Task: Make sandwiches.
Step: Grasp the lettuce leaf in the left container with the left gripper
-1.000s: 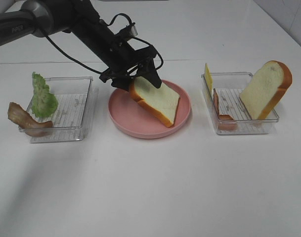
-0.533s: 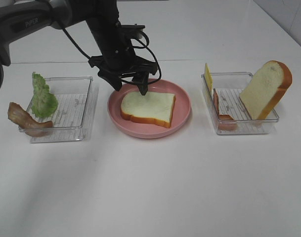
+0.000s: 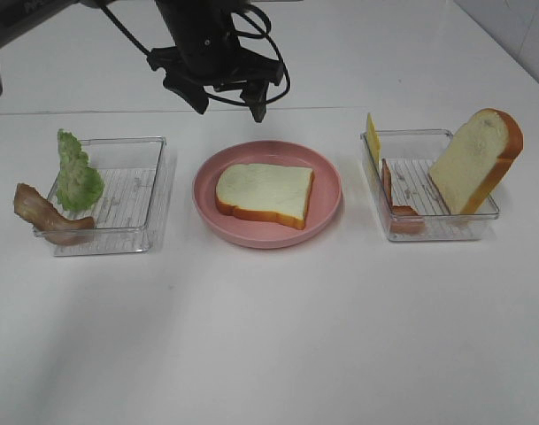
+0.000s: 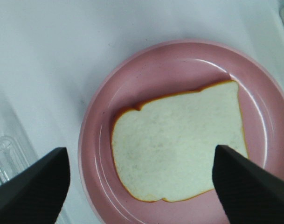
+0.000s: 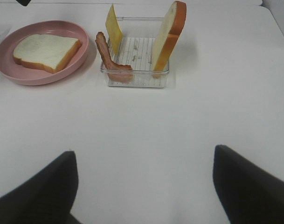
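One white bread slice [image 3: 265, 193] with orange-brown crust lies flat on the pink plate [image 3: 327, 212]. My left gripper [image 3: 230, 108] hangs open above the plate's far edge, holding nothing. From the left wrist, the same bread slice [image 4: 179, 144] lies on the plate [image 4: 146, 70], below the left gripper [image 4: 141, 151] and apart from it. My right gripper [image 5: 144, 156] is open over bare table, short of the clear tray [image 5: 137, 77] that holds an upright bread slice [image 5: 167, 35], a yellow cheese slice [image 5: 114, 29] and a bacon strip [image 5: 109, 56].
On the left, a clear tray [image 3: 132, 199] has a green lettuce leaf [image 3: 77, 173] and a brown bacon strip [image 3: 43, 212] leaning on its left end. The right tray [image 3: 428, 221] stands right of the plate. White table lies in front of them.
The left gripper let go of the bread slice, which went from tilted to flat on the plate. The gripper then rose and drew back with its jaws wider.
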{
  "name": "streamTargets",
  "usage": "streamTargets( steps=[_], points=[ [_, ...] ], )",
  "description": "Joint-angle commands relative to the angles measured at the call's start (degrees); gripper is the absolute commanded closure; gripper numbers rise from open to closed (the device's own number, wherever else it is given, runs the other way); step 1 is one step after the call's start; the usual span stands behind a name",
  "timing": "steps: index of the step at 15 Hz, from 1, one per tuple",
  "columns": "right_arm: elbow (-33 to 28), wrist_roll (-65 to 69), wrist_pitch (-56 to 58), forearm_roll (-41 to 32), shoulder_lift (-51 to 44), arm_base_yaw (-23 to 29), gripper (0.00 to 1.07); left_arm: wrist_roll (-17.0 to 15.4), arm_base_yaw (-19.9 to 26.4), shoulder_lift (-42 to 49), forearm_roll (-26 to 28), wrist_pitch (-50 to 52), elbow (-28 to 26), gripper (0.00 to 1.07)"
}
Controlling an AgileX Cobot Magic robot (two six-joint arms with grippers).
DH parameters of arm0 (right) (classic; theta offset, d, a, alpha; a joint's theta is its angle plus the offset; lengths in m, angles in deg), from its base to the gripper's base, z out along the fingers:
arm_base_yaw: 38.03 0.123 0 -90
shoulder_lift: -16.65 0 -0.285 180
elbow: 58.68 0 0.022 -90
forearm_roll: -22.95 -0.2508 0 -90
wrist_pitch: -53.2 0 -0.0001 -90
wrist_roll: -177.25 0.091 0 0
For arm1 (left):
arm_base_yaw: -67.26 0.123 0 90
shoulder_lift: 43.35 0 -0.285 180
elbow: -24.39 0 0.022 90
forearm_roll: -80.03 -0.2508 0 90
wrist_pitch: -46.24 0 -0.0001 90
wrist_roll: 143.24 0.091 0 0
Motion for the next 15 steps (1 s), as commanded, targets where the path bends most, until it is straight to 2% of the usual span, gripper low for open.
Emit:
streamTargets(
  steps=[1, 4, 7, 12, 15],
  points=[
    [-0.2, -0.3, -0.5, 0.0, -0.8, -0.3, 0.32, -0.7, 2.5, 2.3, 0.6, -4.3, -0.2, 0.27],
    [-0.2, -0.3, -0.5, 0.0, -0.8, -0.3, 0.32, -0.6, 7.1, 5.1, 4.3, -4.3, 0.1, 0.27],
    [-0.2, -0.3, -0.5, 0.0, -0.8, -0.3, 0.32, -0.5, 10.7, 8.4, 4.0, -4.3, 0.6, 0.27],
    [-0.2, -0.3, -0.5, 0.1, -0.8, -0.3, 0.32, -0.2, 14.4, 16.7, -0.2, -4.3, 13.5, 0.27],
    [-0.2, -0.3, -0.5, 0.1, -0.8, -0.3, 0.32, -0.2, 16.4, 19.5, -0.2, -4.3, 17.4, 0.27]
  ],
)
